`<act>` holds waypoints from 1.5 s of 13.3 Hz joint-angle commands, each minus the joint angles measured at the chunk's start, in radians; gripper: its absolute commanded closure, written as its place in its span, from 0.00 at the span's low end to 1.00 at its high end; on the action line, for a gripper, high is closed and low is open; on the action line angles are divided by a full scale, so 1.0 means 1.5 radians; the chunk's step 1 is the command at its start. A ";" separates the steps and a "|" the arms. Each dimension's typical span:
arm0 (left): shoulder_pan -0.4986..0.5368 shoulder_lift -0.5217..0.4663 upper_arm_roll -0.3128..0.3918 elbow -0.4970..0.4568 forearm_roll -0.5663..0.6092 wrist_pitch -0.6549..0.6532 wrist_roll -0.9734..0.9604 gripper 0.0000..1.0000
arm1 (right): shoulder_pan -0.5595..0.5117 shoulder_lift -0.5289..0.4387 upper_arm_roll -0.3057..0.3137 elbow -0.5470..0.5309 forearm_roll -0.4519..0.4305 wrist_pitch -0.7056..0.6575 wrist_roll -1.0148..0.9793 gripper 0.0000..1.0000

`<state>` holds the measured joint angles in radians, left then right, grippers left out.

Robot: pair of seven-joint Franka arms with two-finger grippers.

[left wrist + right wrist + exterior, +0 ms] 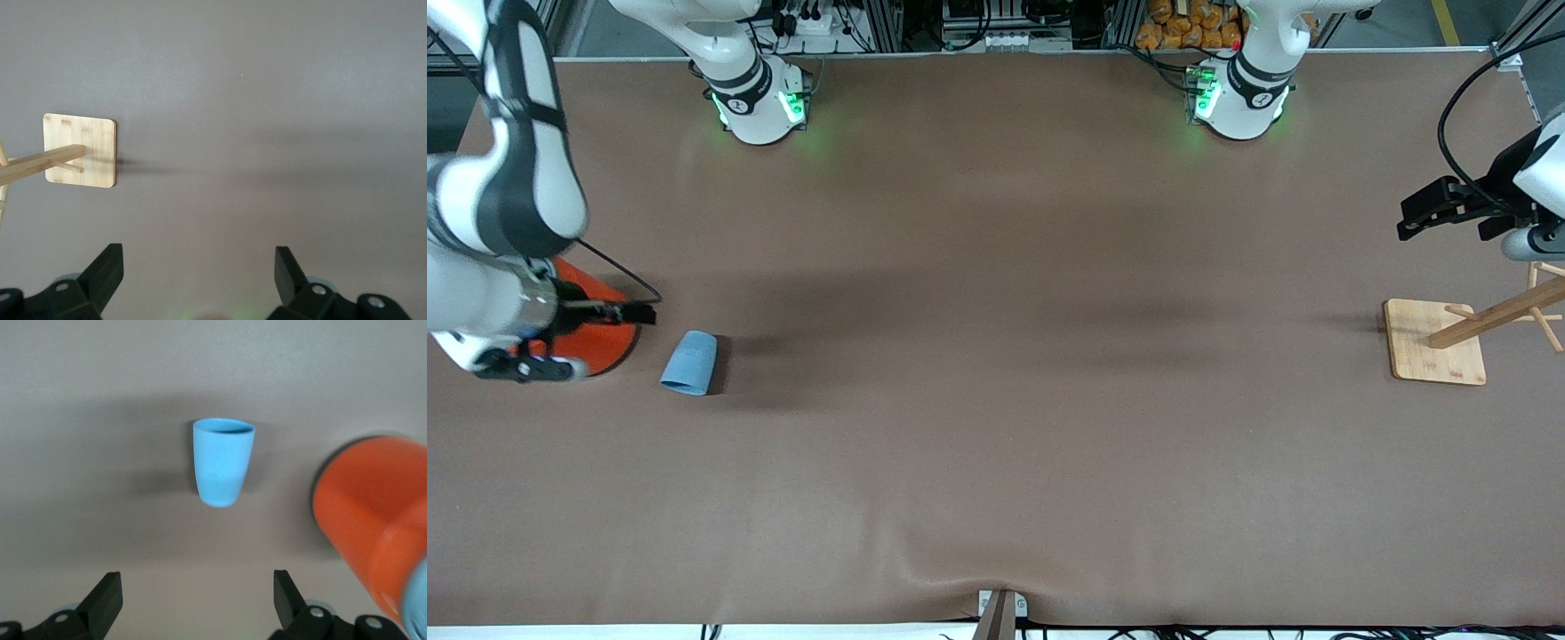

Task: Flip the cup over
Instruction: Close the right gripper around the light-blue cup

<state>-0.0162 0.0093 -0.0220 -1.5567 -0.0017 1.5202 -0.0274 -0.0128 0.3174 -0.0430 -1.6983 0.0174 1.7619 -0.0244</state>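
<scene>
The light-blue cup (690, 363) lies on its side on the brown table toward the right arm's end, its wide mouth turned toward the front camera. It also shows in the right wrist view (223, 461). My right gripper (525, 366) hovers over the orange can beside the cup, apart from the cup. In the right wrist view the right gripper (197, 587) is open and empty. My left gripper (1432, 213) waits in the air at the left arm's end, over the table by the wooden rack. In the left wrist view it (199, 260) is open and empty.
A large orange can (600, 342) stands beside the cup, partly under the right arm; it also shows in the right wrist view (373, 520). A wooden peg rack on a square base (1436, 342) stands at the left arm's end, also in the left wrist view (80, 150).
</scene>
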 commanded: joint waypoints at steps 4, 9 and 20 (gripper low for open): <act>-0.004 0.005 -0.001 0.013 0.001 -0.011 0.006 0.00 | 0.014 0.089 0.001 -0.043 0.000 0.140 -0.012 0.00; 0.002 0.011 0.001 0.012 -0.008 -0.012 0.008 0.00 | 0.008 0.102 0.001 -0.174 0.000 0.334 -0.064 0.00; 0.003 0.011 0.001 0.013 -0.014 -0.012 0.004 0.00 | -0.024 0.171 0.001 -0.169 0.001 0.410 -0.177 0.00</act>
<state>-0.0165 0.0192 -0.0214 -1.5567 -0.0073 1.5199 -0.0248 -0.0398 0.5587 -0.0536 -1.9498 0.0172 2.3562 -0.2691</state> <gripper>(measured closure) 0.000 0.000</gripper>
